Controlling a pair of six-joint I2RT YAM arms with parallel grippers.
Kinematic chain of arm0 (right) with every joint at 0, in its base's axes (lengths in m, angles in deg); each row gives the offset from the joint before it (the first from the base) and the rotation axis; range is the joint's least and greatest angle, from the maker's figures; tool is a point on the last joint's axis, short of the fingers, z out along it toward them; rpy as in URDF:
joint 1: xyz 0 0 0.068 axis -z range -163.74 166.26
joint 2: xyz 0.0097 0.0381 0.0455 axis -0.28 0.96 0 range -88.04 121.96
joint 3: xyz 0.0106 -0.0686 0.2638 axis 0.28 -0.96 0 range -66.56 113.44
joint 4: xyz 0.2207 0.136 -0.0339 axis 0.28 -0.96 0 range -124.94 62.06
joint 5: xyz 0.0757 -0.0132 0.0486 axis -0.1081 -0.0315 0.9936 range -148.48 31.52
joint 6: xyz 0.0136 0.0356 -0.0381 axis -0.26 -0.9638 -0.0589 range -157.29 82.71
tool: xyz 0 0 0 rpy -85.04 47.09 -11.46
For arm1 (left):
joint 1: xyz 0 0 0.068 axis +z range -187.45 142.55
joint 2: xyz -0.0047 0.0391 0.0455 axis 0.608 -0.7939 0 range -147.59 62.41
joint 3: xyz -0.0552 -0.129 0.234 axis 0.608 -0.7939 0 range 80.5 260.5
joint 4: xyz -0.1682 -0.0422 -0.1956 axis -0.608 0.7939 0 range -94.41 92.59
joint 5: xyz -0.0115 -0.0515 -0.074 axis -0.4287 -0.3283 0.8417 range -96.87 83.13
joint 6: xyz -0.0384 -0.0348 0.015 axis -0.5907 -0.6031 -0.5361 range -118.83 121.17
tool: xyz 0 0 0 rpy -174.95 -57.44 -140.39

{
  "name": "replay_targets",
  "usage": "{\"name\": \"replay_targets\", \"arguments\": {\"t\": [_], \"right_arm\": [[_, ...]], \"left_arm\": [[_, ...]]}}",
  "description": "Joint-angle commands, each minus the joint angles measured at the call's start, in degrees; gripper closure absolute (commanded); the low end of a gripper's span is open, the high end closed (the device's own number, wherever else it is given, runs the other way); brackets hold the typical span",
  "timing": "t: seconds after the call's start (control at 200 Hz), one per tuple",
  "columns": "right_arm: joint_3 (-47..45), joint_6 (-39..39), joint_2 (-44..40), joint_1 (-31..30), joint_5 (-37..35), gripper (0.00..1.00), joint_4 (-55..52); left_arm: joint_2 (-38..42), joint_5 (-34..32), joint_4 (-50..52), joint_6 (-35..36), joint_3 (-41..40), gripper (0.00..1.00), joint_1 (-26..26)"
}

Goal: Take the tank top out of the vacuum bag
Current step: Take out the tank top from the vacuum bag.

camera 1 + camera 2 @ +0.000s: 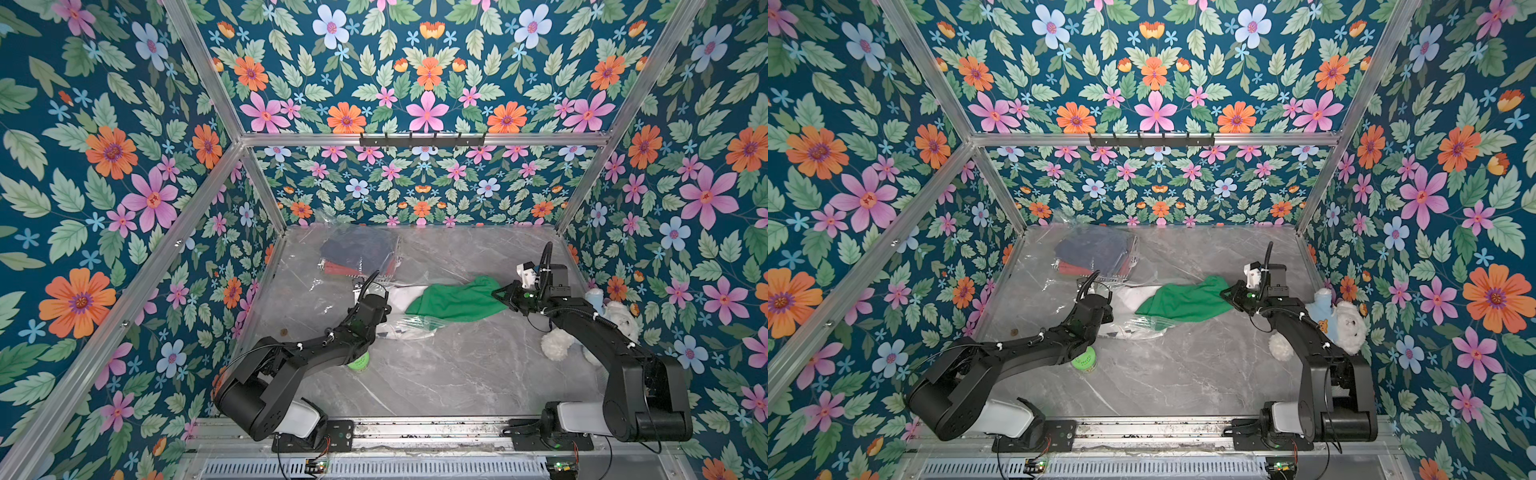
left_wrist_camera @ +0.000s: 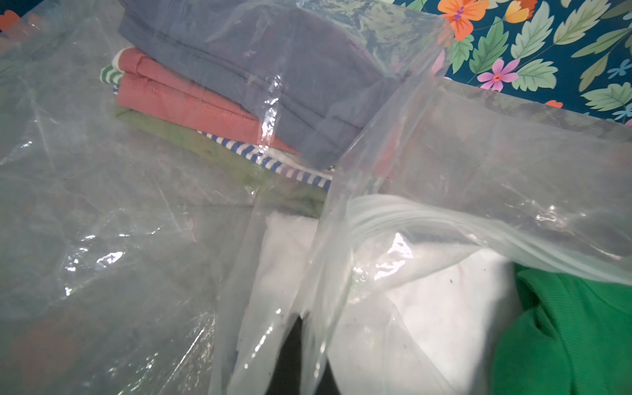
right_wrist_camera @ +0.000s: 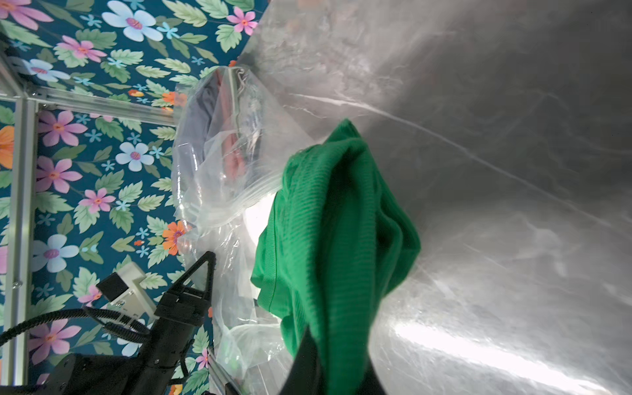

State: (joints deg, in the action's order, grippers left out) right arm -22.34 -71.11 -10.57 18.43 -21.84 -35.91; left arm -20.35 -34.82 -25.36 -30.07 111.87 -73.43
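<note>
Green tank top (image 1: 457,301) mostly out of vacuum bag (image 1: 411,324), tail end looks tucked under the zip lip. Right gripper (image 1: 500,296) clamped on the top, left gripper (image 2: 294,328) pinching bag plastic. Remaining: pull the tail clear

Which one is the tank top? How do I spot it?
Find the grey marble table, then the crinkly clear vacuum bag on it. Spilling from the bag's mouth, pinched by the right gripper, is the tank top: the only bright green fabric, beside a white cloth.
</note>
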Motion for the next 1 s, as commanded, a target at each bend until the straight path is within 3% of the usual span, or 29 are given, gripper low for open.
{"name": "replay_targets", "arguments": {"t": [0.0,0.225,0.57,0.775,0.995], "right_arm": [[-0.46,2.53,-0.37,2.0,-3.78,1.0,-2.53],[0.99,6.11,-0.19,4.69,-8.88,1.0,-6.28],[5.65,5.91,3.91,5.02,-11.24,1.0,-5.52],[4.27,4.82,1.29,5.62,-15.85,1.0,-5.87],[1.01,2.28,-4.17,9.13,-19.53,1.0,-5.4]], "left_arm": [[0.26,-4.64,3.48,0.5,0.44,1.0,0.72],[2.65,-6.01,5.79,0.15,-0.64,1.0,3.53],[5.78,-3.96,7.22,-2.78,-2.96,1.0,9.77],[6.16,-1.06,7.02,-3.65,-3.28,1.0,14.69],[3.16,0.51,7.15,-3.28,-1.07,1.0,16.43]]}}
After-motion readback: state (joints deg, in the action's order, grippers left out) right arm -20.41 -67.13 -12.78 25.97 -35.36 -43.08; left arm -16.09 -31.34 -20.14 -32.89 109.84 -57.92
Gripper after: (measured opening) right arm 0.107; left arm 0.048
